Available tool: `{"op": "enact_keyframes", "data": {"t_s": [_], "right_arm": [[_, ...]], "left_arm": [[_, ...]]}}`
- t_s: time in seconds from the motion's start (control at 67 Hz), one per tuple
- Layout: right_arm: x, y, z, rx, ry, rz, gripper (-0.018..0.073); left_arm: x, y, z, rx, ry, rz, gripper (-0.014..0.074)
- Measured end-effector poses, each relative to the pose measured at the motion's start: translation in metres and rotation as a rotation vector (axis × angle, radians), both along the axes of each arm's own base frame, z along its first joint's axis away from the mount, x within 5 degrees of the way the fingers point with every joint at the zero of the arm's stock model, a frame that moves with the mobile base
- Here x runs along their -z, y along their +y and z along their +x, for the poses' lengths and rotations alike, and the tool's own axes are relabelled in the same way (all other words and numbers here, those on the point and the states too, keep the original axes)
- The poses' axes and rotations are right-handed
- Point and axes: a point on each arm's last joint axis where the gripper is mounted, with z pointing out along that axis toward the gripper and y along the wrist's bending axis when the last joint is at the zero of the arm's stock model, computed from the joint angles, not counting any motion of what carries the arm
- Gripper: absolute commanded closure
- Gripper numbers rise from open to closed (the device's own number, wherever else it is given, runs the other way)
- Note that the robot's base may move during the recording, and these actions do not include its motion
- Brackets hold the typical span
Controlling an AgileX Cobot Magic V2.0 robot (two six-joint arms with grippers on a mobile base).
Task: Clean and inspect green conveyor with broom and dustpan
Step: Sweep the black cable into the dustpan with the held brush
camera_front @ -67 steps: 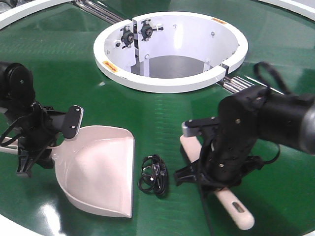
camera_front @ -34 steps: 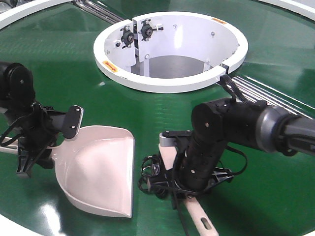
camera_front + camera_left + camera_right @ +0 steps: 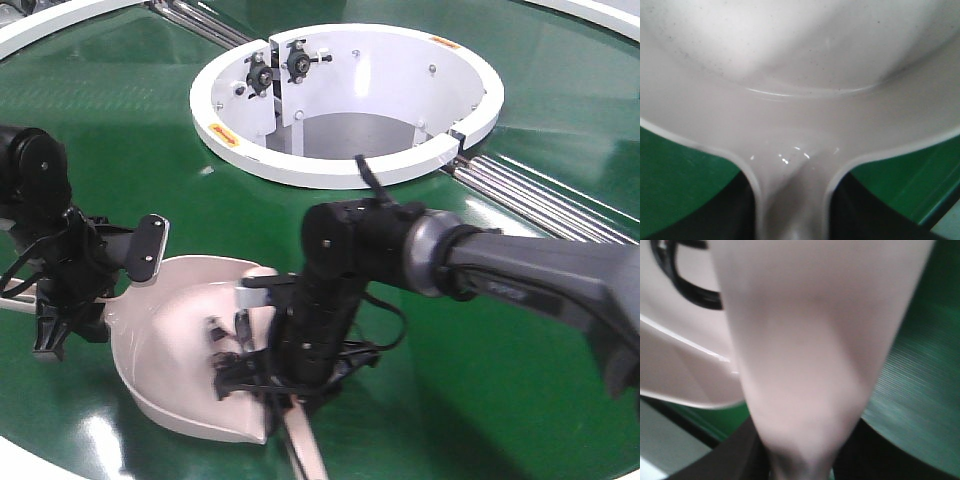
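- Broom point(image 3: 306, 458): the beige handle exits the bottom edge of the front view. The head end reaches over the dustpan's lip, with the bristles hidden under the right wrist. In the right wrist view the handle runs down the middle of the frame, blurred.
- Right gripper point(image 3: 288, 388): clamped on the broom, with the handle running out from between the jaws. It sits low over the open edge of the pan.
- Dustpan point(image 3: 165, 350): lies flat on the belt, mouth facing the right arm.
- Black cord tangle point(image 3: 690, 294): lies on the pan's beige inner surface, just beside the broom. In the front view the right wrist partly covers it.
- Left gripper point(image 3: 92, 300): closed on the dustpan handle. The left wrist view shows the handle neck pinched between two dark jaws, bracing the pan.
- Green conveyor point(image 3: 520, 400): glossy belt. No other loose item is visible on the part in frame.
- Round opening point(image 3: 352, 95): white-walled, well beyond the pan, with two black fittings on its inner wall.
- Steel rollers point(image 3: 525, 198): in a seam running out from the opening's right side.
- Progress (judgement): the sweep-in looks nearly done, as the cord is inside the pan.
- Remaining: draw the broom back, lift and empty the pan, then check the rest of the belt, most of which is out of frame.
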Motion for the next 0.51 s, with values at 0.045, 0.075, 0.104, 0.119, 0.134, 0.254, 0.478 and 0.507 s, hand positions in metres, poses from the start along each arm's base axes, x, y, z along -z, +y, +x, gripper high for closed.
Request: {"op": "enact_keyframes", "data": {"t_s": [0.045, 0.075, 0.104, 0.119, 0.134, 0.254, 0.478, 0.507], "right_arm": [[-0.003, 0.009, 0.001, -0.014, -0.007, 0.029, 0.0564], [-0.006, 0.013, 0.002, -0.022, -0.016, 0.045, 0.0564], [-0.008, 0.017, 0.002, -0.030, -0.021, 0.058, 0.0564], [-0.009, 0.020, 0.003, -0.034, -0.024, 0.066, 0.0564], [-0.012, 0.022, 0.003, -0.035, -0.027, 0.079, 0.0564], [-0.024, 0.029, 0.008, -0.043, -0.063, 0.118, 0.0564], [-0.033, 0.028, 0.015, -0.069, -0.129, 0.103, 0.0564], [-0.033, 0.026, 0.016, -0.076, -0.146, 0.086, 0.0562]], "left_arm": [[0.000, 0.000, 0.000, 0.000, 0.000, 0.000, 0.0603], [0.000, 0.000, 0.000, 0.000, 0.000, 0.000, 0.0603], [0.000, 0.000, 0.000, 0.000, 0.000, 0.000, 0.0603], [0.000, 0.000, 0.000, 0.000, 0.000, 0.000, 0.0603], [0.000, 0.000, 0.000, 0.000, 0.000, 0.000, 0.0603], [0.000, 0.000, 0.000, 0.000, 0.000, 0.000, 0.0603], [0.000, 0.000, 0.000, 0.000, 0.001, 0.000, 0.0603], [0.001, 0.000, 0.000, 0.000, 0.002, 0.000, 0.0603]]}}
